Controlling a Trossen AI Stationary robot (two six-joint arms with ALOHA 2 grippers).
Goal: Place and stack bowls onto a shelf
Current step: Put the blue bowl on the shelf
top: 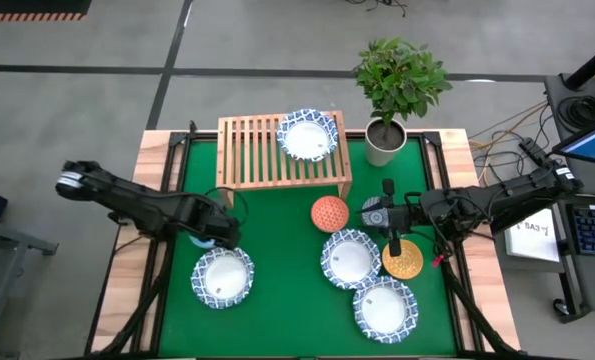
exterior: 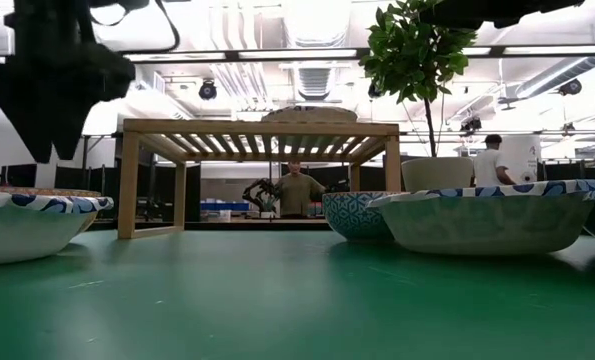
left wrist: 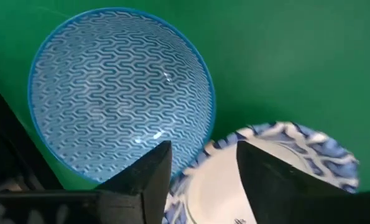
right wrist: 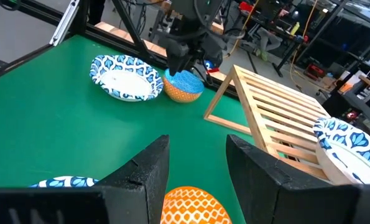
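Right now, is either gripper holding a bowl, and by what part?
Nothing is held. The left gripper hangs open above the light blue bowl and a white bowl's rim. The right gripper is open, clear of the orange bowl.

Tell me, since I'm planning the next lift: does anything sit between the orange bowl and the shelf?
Nothing visible does. The orange bowl sits on bare green mat just in front of the shelf, whose slats left of the white bowl are free.

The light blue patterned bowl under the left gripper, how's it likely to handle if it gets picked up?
The light blue bowl looks glazed, so probably stiff, slippery and breakable. Its rounded shape may rock when nudged. It sits close against a white bowl, so lifting could bump that.
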